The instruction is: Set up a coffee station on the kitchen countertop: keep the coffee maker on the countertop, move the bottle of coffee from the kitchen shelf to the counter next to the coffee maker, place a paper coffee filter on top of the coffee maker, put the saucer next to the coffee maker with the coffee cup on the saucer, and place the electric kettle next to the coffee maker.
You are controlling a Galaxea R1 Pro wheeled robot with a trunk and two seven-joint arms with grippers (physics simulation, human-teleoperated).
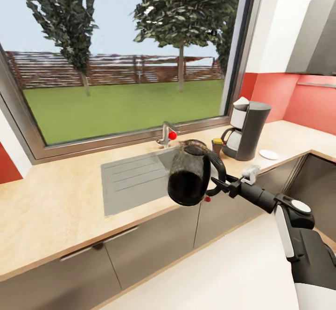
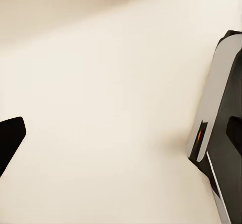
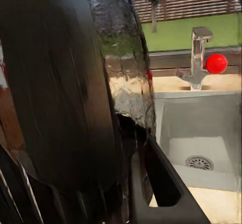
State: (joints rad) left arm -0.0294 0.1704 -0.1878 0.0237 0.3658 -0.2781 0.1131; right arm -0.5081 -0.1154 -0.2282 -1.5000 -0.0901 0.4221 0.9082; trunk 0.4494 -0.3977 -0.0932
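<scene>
My right arm extends forward and leftward from the shoulder, wrist level. My right gripper is clamped on the electric kettle's loop handle, carrying it aloft, slightly tilted.

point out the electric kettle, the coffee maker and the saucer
electric kettle (image 1: 187,182): head view, dark lower glass body
coffee maker (image 1: 254,130): head view, grey shell
saucer (image 1: 269,154): head view, plate centre

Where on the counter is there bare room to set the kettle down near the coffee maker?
Bare kitchen countertop lies right of the coffee maker, past the saucer. Its left side is crowded by the bottle of coffee and sink.
</scene>
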